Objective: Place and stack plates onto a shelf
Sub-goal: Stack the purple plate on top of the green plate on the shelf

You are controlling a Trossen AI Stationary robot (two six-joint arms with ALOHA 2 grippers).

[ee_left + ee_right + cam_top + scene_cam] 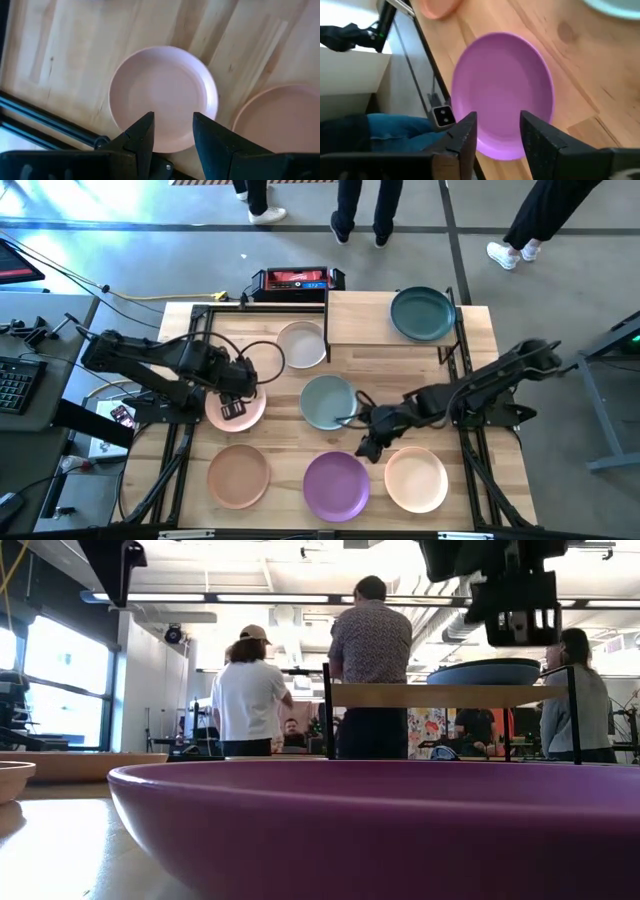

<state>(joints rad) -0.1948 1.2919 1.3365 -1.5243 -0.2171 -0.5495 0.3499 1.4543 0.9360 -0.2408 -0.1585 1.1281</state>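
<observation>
The shelf [390,320] stands at the table's far right and carries the dark teal plate [422,313]. The other plates lie flat on the tabletop: beige [300,345], pink [236,408], sage green [328,402], tan [238,476], purple [336,485] and peach [416,479]. No blue plate shows. My left gripper [172,122] hangs open above the pink plate [162,97], fingers pointing down. My right gripper [497,125] hovers open over the purple plate [502,92], between it and the sage green plate.
A red and black box [297,280] sits at the table's far edge, left of the shelf. Cables loop over the table's left part near the beige plate. People stand beyond the far edge. Black frame rails [175,470] run along the table's sides.
</observation>
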